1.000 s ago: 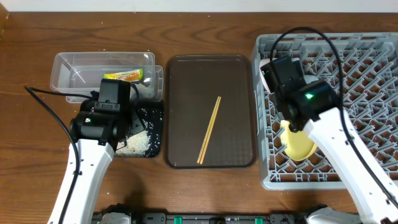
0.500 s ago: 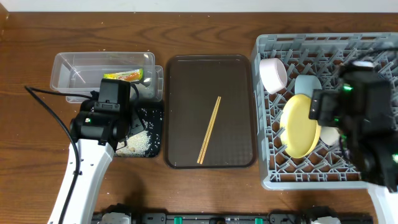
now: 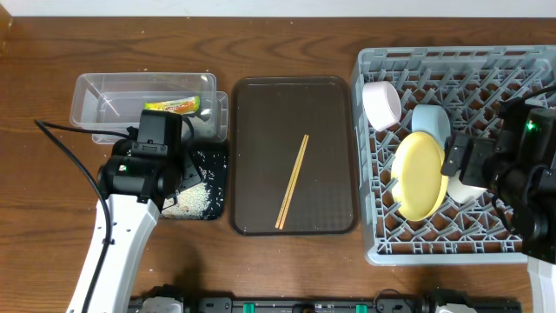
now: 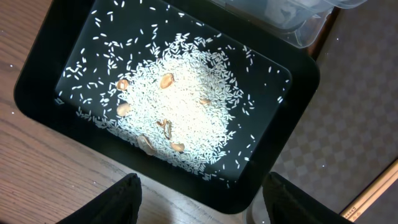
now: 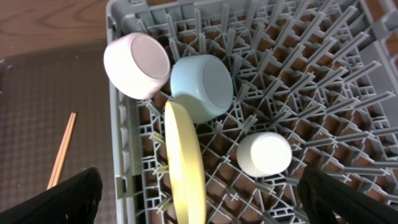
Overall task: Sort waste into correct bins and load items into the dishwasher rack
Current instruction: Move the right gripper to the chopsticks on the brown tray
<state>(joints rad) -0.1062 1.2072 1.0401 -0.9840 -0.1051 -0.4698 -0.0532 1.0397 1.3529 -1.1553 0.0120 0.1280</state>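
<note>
Yellow round plate [image 5: 185, 163] stands on edge in the grey pegged rack [image 5: 348, 74] below my right pincer [image 5: 202, 200], spread wide; my left pincer [image 4: 208, 202] gapes, empty, over the shallow black tray [image 4: 34, 87].

No legible text, label, brand, number or sign is found in any view. The snack wrapper [image 3: 178, 106] lying in the clear tub [image 3: 113, 87] carries yellow, orange and green print, too small and blurred to read.
</note>
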